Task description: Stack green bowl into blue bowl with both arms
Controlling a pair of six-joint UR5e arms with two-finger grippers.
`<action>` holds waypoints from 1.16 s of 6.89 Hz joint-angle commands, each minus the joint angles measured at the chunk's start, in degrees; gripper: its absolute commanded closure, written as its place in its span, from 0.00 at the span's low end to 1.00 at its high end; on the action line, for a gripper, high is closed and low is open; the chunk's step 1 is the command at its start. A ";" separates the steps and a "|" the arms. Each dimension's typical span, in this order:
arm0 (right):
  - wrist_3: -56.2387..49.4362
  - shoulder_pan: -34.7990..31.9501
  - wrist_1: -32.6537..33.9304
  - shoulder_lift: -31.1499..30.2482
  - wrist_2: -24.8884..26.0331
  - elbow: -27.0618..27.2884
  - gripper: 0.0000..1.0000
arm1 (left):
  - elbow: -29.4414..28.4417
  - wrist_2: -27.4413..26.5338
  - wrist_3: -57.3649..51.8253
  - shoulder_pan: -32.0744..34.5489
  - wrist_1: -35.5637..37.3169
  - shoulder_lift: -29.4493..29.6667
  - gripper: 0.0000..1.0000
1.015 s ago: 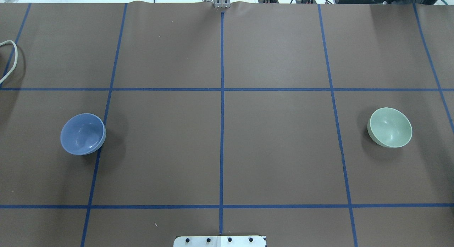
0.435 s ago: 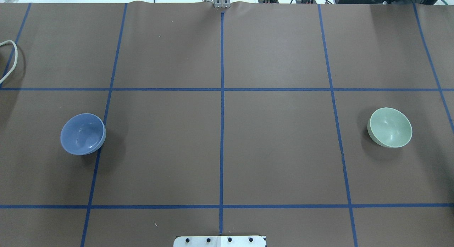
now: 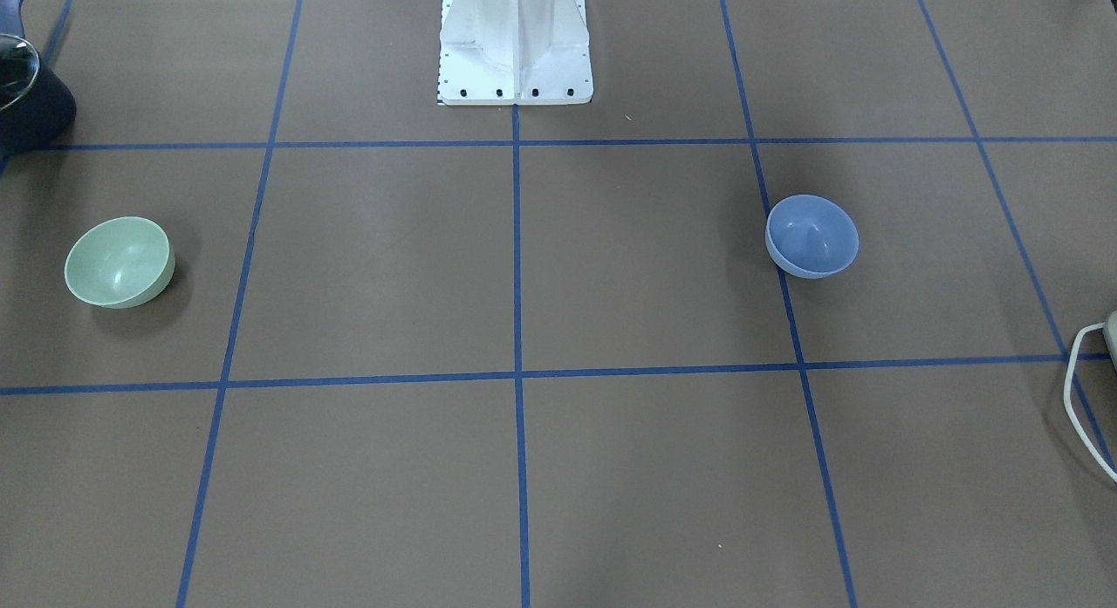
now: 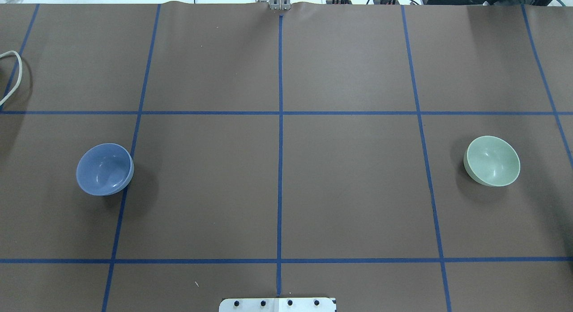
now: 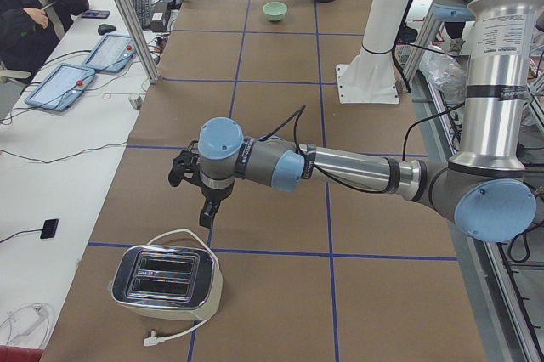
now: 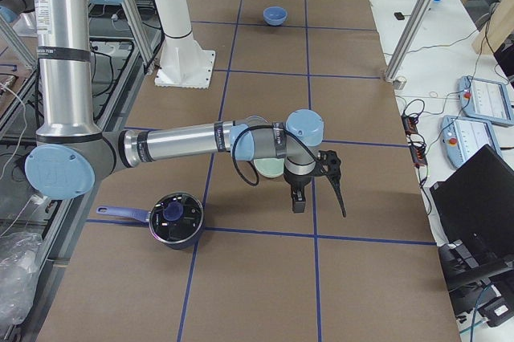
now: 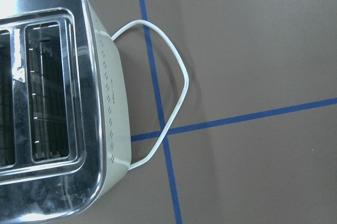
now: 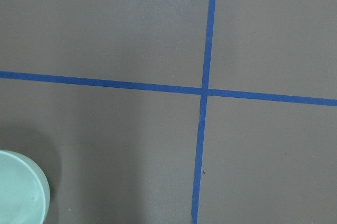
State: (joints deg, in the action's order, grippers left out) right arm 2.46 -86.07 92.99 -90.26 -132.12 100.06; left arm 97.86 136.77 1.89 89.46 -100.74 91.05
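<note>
The green bowl (image 4: 492, 160) stands upright on the table's right side; it also shows in the front view (image 3: 118, 262) and at the corner of the right wrist view (image 8: 18, 190). The blue bowl (image 4: 104, 169) stands upright on the left side, far from the green one, and shows in the front view (image 3: 812, 235). My left gripper (image 5: 195, 192) hangs above the table beside a toaster. My right gripper (image 6: 317, 200) hangs just beside the green bowl (image 6: 269, 167). Both grippers show only in the side views, and both are wide open.
A chrome toaster (image 7: 52, 103) with a white cord (image 7: 174, 77) sits at the table's left end. A dark pot (image 6: 175, 217) with a lid sits at the right end. The white pedestal (image 3: 515, 41) stands at the near middle edge. Blue tape lines cross the brown table.
</note>
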 commanded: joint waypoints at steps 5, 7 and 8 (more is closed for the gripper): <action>0.53 1.16 0.00 0.61 -0.06 -0.04 0.00 | 4.09 -13.69 31.75 -31.84 -12.62 0.01 0.02; 0.53 1.16 0.00 0.61 -0.06 -0.04 0.00 | 4.00 -13.72 34.85 -37.50 -17.19 -0.34 0.03; 0.53 1.16 0.00 0.61 0.02 -0.04 0.00 | 3.92 -13.81 34.85 -39.00 -17.29 -0.34 0.21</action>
State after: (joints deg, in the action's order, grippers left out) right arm 2.99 -84.91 92.99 -89.65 -132.17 100.02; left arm 101.87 123.20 36.19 52.82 -117.08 90.82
